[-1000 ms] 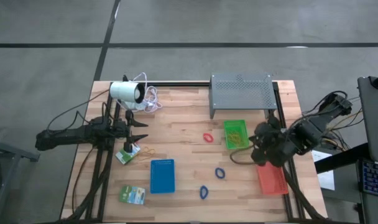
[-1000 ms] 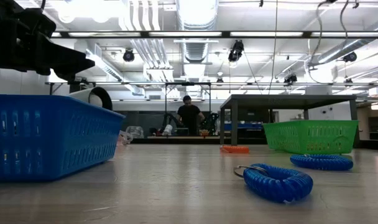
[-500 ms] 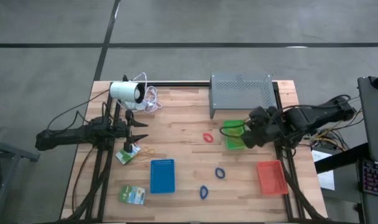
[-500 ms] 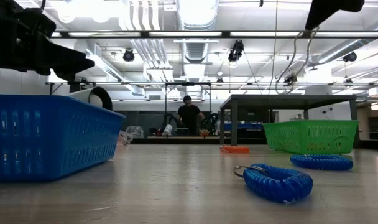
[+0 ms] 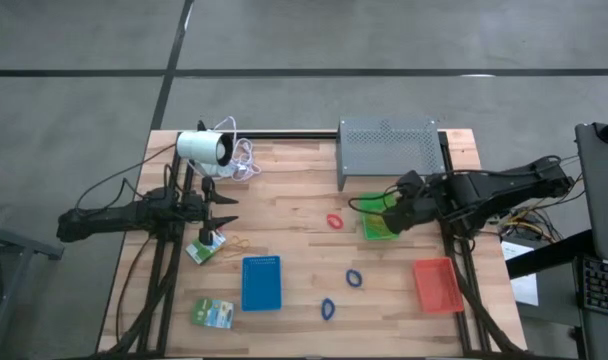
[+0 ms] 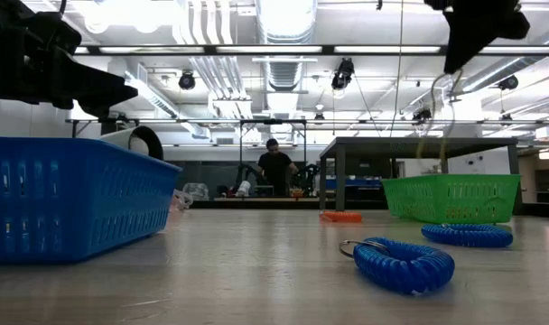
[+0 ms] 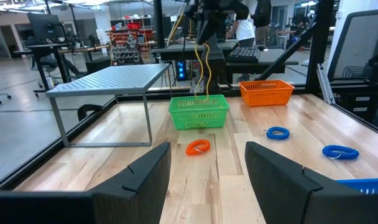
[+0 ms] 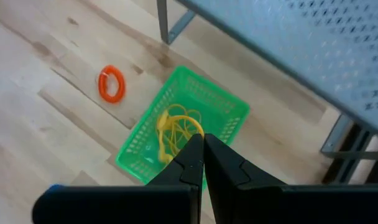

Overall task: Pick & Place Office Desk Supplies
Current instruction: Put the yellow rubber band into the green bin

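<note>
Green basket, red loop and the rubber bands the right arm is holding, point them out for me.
green basket (image 7: 199, 112), left wrist view, front wall.
red loop (image 8: 111, 83), right wrist view, on its ring.
rubber bands (image 8: 176, 133), right wrist view, on the yellow bunch hanging over the basket.

Right pincer (image 5: 392, 214) over the green tray (image 5: 378, 216), left pincer (image 5: 227, 209) above a green-and-white packet (image 5: 205, 248).
</note>
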